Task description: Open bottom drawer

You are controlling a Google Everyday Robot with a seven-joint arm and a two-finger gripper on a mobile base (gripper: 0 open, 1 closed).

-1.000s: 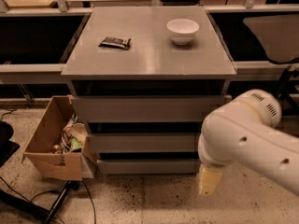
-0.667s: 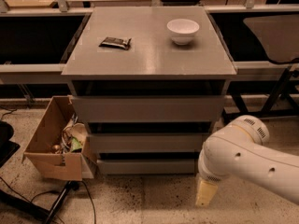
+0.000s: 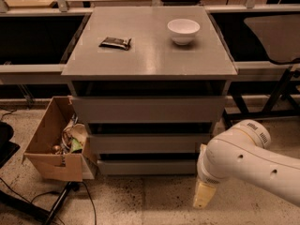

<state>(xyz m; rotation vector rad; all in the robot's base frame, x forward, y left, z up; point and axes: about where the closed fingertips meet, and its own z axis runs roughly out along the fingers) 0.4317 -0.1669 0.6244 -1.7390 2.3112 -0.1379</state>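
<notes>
Just one gripper (image 3: 204,197) near bottom drawer (image 3: 145,167)

Grey, plain: bottom drawer (image 3: 146,167), counter (image 3: 150,55). White: bowl (image 3: 183,30), arm (image 3: 253,158). Black: packet (image 3: 115,42). Brown: cardboard box (image 3: 51,159). Floor (image 3: 140,200): beige, dark speckles. Cream gripper (image 3: 205,196), lower right of frame.

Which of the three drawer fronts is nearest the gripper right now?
The bottom drawer, the slimmest front just above the floor. The gripper hangs low by its right end; the middle drawer and top drawer sit higher, farther away.
</notes>
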